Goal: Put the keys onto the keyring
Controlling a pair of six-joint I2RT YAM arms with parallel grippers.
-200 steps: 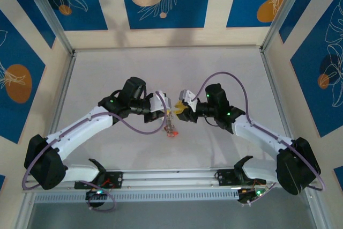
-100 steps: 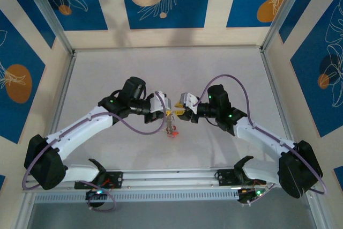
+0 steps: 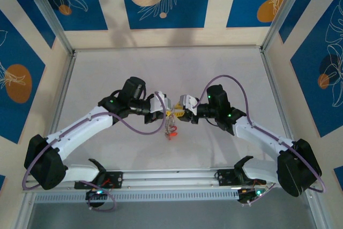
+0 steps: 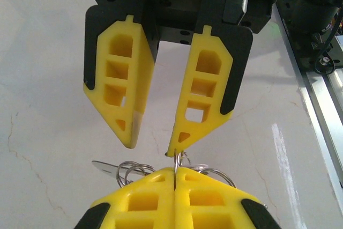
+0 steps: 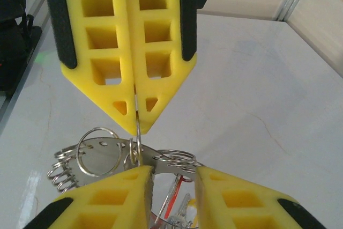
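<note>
My left gripper [image 3: 166,112] is shut on a thin split ring [image 4: 177,159], which stands edge-on between its yellow fingertips [image 4: 175,172]. That ring links to the keyring [image 5: 110,156], a flat grey metal band with holes and several small wire rings on it. Keys [image 5: 182,210], one with a red head, dangle below it; from above they hang over the table [image 3: 170,130]. My right gripper [image 3: 180,114] faces the left one tip to tip. It stands open, its tips [image 5: 171,172] in front of the band. The left gripper [image 5: 136,124] shows opposite.
The white marbled table [image 3: 225,73] lies open all round the two grippers. Aluminium rails [image 3: 273,73] edge it, and the arm bases sit on the rail at the near edge [image 3: 171,178].
My right gripper's jaws have narrowed slightly. The left gripper and hanging keys stay about where they were.
</note>
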